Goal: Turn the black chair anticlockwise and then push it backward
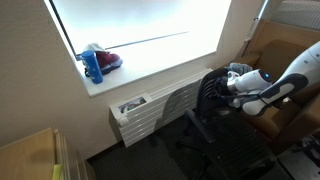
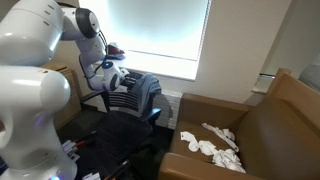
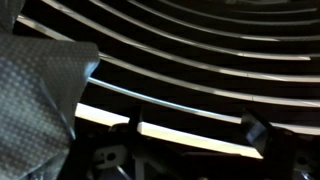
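Note:
The black chair (image 1: 212,102) stands by the radiator under the window, and it also shows in an exterior view (image 2: 138,98) with its ribbed backrest, dark seat and wheeled base. My gripper (image 1: 233,80) is up against the top of the backrest (image 2: 119,78). In the wrist view the backrest ribs (image 3: 190,45) fill the frame very close. Grey fabric (image 3: 40,90) is at the left. My two fingers stand wide apart at the bottom (image 3: 195,135) with nothing between them.
A brown upholstered seat (image 2: 270,125) holding white cloths (image 2: 215,140) stands beside the chair. A white radiator (image 1: 150,112) sits under the window sill, where a blue bottle (image 1: 93,66) and a red object stand. A wooden surface (image 1: 30,155) is at the lower left.

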Robot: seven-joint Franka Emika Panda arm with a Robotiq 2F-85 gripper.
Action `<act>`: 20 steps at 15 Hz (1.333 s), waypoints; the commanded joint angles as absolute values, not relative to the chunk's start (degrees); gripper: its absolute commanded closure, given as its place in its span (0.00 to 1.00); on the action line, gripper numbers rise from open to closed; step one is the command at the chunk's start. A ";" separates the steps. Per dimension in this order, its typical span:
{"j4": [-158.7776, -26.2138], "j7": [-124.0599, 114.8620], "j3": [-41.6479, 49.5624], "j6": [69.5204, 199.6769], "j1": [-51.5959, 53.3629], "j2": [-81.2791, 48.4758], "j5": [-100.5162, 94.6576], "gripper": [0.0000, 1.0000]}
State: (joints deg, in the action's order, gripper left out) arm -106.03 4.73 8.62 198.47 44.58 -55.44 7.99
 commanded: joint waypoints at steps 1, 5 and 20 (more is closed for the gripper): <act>-92.91 4.03 13.31 198.47 46.99 -65.07 10.44 0.00; -94.43 4.35 13.56 198.47 47.29 -63.28 10.08 0.00; -113.92 -3.86 7.44 158.11 35.61 -32.23 -6.61 0.00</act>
State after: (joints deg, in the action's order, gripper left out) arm -108.20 -1.03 7.78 162.55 38.25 -37.39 -2.32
